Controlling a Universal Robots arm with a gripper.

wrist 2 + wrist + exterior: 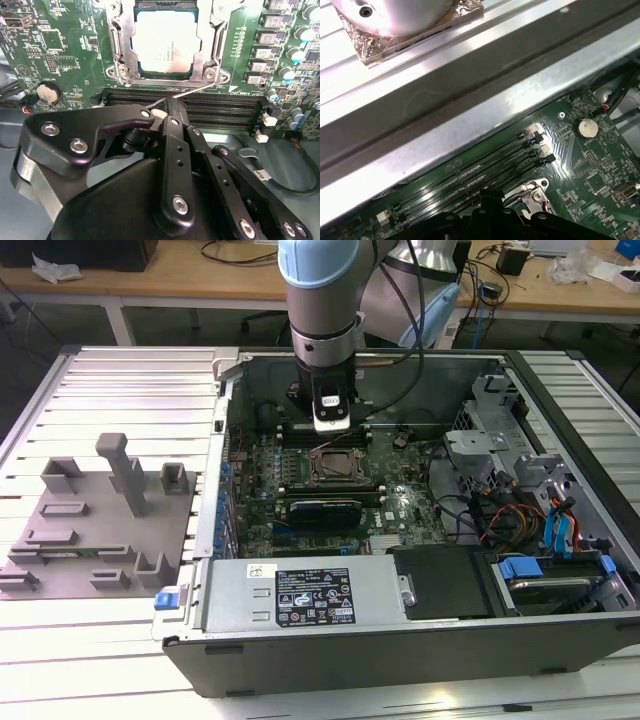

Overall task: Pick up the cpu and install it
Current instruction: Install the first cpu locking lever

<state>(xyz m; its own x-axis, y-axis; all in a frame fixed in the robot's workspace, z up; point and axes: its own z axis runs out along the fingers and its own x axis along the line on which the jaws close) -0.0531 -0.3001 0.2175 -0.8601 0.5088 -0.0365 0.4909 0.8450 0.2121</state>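
The cpu (167,42), a flat square chip with a silvery-white top, lies in the motherboard socket (335,465) under the metal frame (206,50). In the exterior view my gripper (334,432) hangs inside the open computer case, just behind the socket. In the second wrist view the black fingers (172,130) come together at a point beside the socket's edge. Their tips meet the thin wire lever (200,89) that runs along that edge. Nothing else sits between the fingers. The gripper's dark body (490,222) also shows in the first wrist view, above the socket corner (535,192).
Memory slots (220,105) run right under the gripper. A coin battery (47,93) sits on the board nearby. The case's walls (230,430) ring the board. A power supply (300,595) and a drive bay with cables (540,530) are close. A grey tray (95,530) lies at the exterior view's left.
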